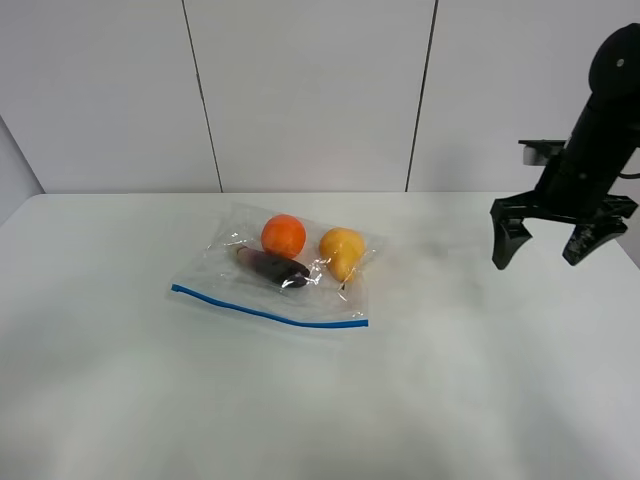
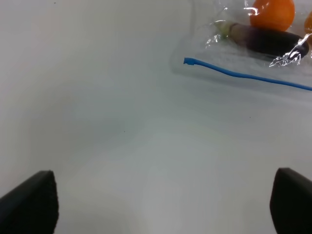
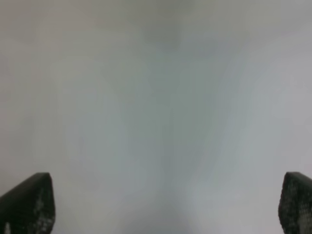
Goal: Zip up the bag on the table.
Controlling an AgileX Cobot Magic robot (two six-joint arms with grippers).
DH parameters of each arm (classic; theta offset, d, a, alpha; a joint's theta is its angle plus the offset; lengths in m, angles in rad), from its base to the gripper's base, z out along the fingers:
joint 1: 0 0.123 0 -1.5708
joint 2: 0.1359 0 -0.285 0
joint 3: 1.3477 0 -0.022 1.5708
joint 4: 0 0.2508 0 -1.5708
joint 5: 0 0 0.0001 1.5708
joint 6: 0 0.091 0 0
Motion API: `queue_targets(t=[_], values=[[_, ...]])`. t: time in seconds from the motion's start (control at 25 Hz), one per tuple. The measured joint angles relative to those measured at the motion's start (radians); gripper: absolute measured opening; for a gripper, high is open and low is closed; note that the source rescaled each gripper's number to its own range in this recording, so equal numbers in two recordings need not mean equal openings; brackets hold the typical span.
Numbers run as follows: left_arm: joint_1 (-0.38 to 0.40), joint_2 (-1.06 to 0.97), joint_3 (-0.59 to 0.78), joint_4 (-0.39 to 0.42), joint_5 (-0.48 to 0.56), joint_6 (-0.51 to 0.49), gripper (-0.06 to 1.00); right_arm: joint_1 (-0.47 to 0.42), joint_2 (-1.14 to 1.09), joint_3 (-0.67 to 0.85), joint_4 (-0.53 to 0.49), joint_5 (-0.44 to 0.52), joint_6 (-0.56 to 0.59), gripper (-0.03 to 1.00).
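Ahead of the left claw [image 2: 165,204], a little off toward one side of its line of sight, lies the zip bag [image 1: 275,270], flat on the white table [image 1: 450,400] with its blue seal strip [image 1: 268,312] running along the edge nearest the camera in the high view. Through the plastic show an orange [image 1: 284,236], a yellow fruit [image 1: 342,250] and a dark purple eggplant [image 1: 272,266]. Both of this claw's fingers stand spread wide and hold nothing; the end of the strip [image 2: 187,61] sits well in front of them.

The right claw [image 1: 545,243] hangs above the table, well apart from the bag and off past its yellow-fruit end. Its jaws are also wide apart and empty, and its own camera sees only bare tabletop.

The right claw is swinging away from the bag while the left stays still, with no contact yet. To seal the bag well, I judge the left claw should come down on the near end of the strip and pin that corner, while the right claw crosses to the bag, pinches the strip and slides along it. The film is thin and crinkly, so a low, flat pinch on the strip alone seems wise. The strip bows slightly, so it may need light tension to seal.
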Motion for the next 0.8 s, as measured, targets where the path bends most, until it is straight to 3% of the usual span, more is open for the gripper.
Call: queue_targets(t=[0.32,0.48,0.8], values=[[0.000,0.000,0.000,0.000,0.000,0.000,1.00,0.000,-0.412,0.467,-0.004,0.000,0.003,0.99],[0.000,0.000,0.000,0.000,0.000,0.000,1.00,0.000,-0.653,0.682,-0.004,-0.052,0.023,0.99],[0.000,0.000,0.000,0.000,0.000,0.000,1.00,0.000,-1.183,0.888,-0.008,-0.181,0.037,1.00]])
